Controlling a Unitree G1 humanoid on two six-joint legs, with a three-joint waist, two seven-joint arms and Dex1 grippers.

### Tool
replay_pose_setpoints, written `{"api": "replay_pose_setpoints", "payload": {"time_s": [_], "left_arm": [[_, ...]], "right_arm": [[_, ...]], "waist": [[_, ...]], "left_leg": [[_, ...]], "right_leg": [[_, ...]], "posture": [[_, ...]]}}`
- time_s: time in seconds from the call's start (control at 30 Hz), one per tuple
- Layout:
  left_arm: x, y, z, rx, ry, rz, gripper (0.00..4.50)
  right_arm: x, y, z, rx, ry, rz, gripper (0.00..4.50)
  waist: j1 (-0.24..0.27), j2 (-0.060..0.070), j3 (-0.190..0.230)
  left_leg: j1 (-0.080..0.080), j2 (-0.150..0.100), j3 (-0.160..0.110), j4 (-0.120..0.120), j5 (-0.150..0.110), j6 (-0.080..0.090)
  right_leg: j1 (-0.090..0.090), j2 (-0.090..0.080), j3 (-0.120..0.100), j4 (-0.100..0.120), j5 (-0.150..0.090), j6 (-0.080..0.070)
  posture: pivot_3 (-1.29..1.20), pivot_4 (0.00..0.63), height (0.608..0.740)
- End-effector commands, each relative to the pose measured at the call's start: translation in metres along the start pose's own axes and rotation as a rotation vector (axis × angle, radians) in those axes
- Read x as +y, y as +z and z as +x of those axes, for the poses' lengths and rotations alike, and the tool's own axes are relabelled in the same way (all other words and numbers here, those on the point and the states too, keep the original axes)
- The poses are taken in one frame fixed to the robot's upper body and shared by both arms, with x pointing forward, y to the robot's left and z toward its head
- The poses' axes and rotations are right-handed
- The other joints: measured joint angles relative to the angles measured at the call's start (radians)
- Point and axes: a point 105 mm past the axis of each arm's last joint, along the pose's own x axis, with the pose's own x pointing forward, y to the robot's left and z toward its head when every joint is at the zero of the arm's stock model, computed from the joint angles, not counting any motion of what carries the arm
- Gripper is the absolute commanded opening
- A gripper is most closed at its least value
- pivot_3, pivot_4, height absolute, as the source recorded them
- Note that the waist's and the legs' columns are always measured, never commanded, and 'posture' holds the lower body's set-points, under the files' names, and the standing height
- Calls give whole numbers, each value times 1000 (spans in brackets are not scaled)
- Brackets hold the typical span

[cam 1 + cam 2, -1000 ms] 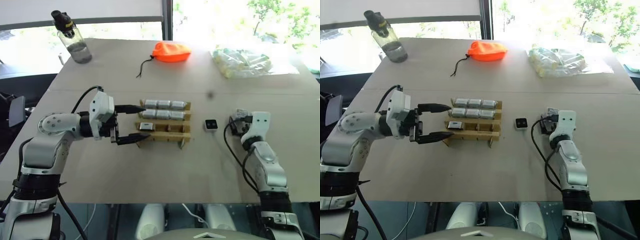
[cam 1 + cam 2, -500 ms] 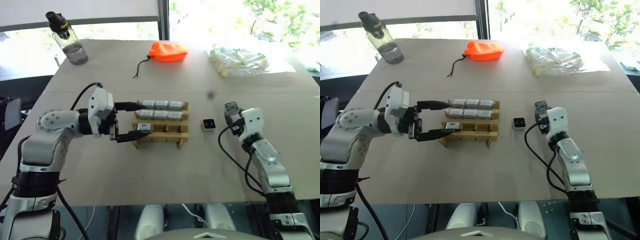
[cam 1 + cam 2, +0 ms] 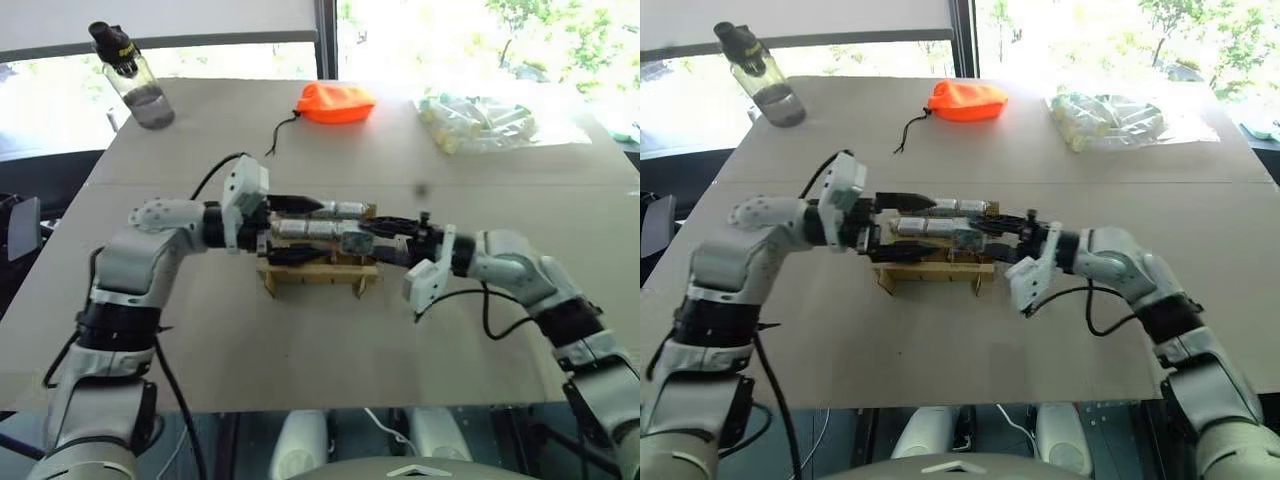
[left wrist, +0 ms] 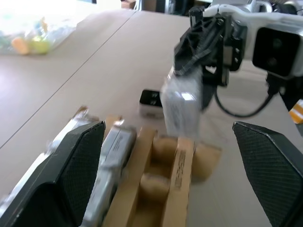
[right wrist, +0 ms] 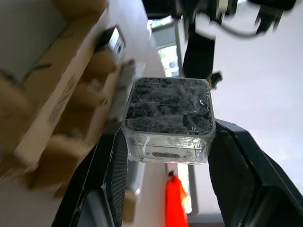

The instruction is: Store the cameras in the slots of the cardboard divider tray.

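Right tool (image 5: pixel 165 156) clamps one camera (image 5: pixel 166 118) over the cardboard divider tray (image 3: pixel 330 270), mid-desk. Left tool (image 4: pixel 175 175) gapes wide, empty, straddling the tray. One more camera (image 4: pixel 152 98) lies on the desk beside the tray.

On the bench (image 3: pixel 300 340): water bottle (image 3: pixel 135 75) at eleven o'clock, orange pouch (image 3: pixel 337 102) at twelve, clear bag (image 3: pixel 480 120) at one o'clock.

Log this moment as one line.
right gripper: shut on camera, over cardboard divider tray | left gripper: jaws open at tray
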Motion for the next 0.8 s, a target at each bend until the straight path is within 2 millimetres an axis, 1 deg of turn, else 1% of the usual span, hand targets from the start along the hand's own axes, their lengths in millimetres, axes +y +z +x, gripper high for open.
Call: {"api": "replay_pose_setpoints", "payload": {"time_s": [0.03,0.1,0.17,0.33,0.57,0.7,0.73,0.77,0.8], "left_arm": [[4,0,4,24,-12,-4,4500],[4,-5,6,58,-34,-2,4500],[3,-6,8,68,-61,-21,4500],[0,-9,9,116,-103,-17,4500],[-7,-17,11,194,-169,-20,4500],[-3,-18,14,208,-161,-18,4500],[-2,-18,15,209,-161,-17,3943],[-2,-19,15,212,-164,-15,3635],[-2,-19,16,214,-165,-13,3140]], "right_arm": [[4,2,3,-35,-4,-31,1865],[6,3,7,-56,7,-59,1865],[8,4,9,-73,36,-97,1865],[13,-1,6,-70,58,-127,1865],[20,-2,7,-86,79,-147,1865],[25,-1,7,-94,93,-146,1865],[25,-2,7,-93,91,-146,1865],[26,-2,7,-93,91,-147,1865],[26,-2,7,-93,92,-147,1865]], "waist": [[2,0,0],[1,0,0],[-1,0,0],[-2,0,0],[-2,0,0],[-2,0,0],[-1,0,0],[-2,0,0],[-2,0,0]], "left_leg": [[0,0,0,0,0,0],[0,0,1,0,0,0],[0,0,1,0,0,0],[0,0,1,0,0,0],[0,0,1,0,0,0],[0,0,1,0,0,0],[0,0,1,0,0,0],[0,0,1,0,0,0],[1,0,1,0,0,0]], "right_leg": [[0,0,-1,0,0,0],[0,0,0,0,0,0],[0,0,0,0,0,0],[0,0,0,0,0,0],[0,0,1,0,0,0],[0,0,1,0,0,0],[0,0,1,0,0,0],[0,0,1,0,0,0],[0,0,1,0,0,0]], "posture": [[0,150,726],[0,150,726],[0,150,726],[0,150,726],[0,150,726],[0,150,726],[0,150,726],[0,150,726],[0,150,726]]}}
